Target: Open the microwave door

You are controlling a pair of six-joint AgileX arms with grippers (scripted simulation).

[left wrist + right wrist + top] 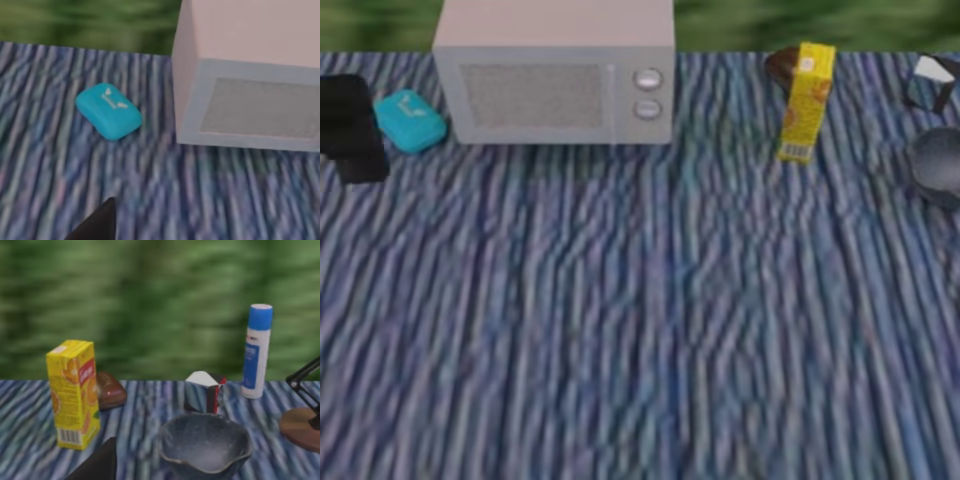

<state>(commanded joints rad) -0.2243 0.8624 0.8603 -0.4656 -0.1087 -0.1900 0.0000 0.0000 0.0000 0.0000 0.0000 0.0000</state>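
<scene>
Microwave door (532,97), flat light-grey panel with speckled mesh window, sits flush shut on boxy grey-white microwave (555,30) at striped bench's (640,320) far left | nothing done yet, opening all ahead | left arm's tool (350,125) beside teal block (410,121), fingers' spread untellable

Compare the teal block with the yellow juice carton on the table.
The teal block lies flat and low, left of the microwave; the yellow juice carton stands upright, right of the microwave. The teal block has rounded corners and one plain colour with a small white mark; the yellow juice carton is a sharp-edged box with printed orange and red graphics. Both rest on the striped cloth, untouched by either gripper.
</scene>
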